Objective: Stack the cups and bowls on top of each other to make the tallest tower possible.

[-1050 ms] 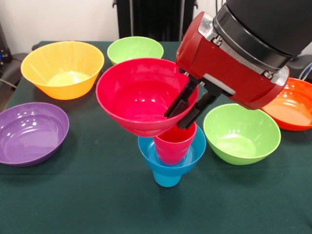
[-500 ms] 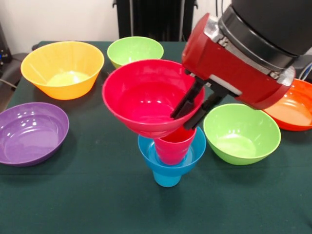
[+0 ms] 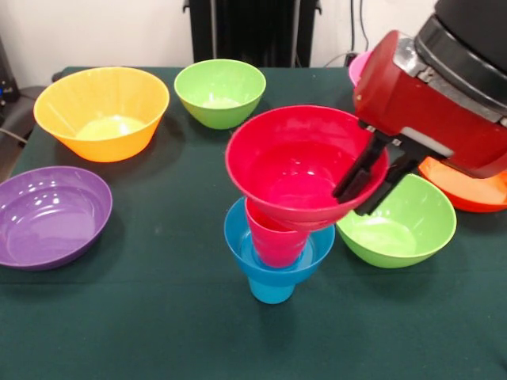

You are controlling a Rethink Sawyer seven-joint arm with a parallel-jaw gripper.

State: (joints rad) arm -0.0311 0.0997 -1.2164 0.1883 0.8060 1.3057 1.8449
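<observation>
Gripping the right rim of a big pink-red bowl, the tool comes down from the upper right of the frame: one dark finger is inside the bowl and the other is outside, so the tool is closed on the rim. The bowl sits tilted just above the red cup, near the middle of the frame. I cannot tell if the bowl's bottom touches the cup.

The red cup stands inside a small blue bowl, and this bowl rests on a sky-blue cup that stands on the dark green counter. These three pieces make the tower, a little below the centre of the frame.

Around it the other bowls lie separately on the counter. A yellow-orange bowl is in the upper left. A purple bowl is at the left edge. One lime green bowl is at the top centre, and a second green bowl is on the right, just beside the tower and partly behind the held bowl. An orange bowl is at the right edge, mostly hidden by the red arm. A small piece of another pink bowl shows behind the arm at the top.
</observation>
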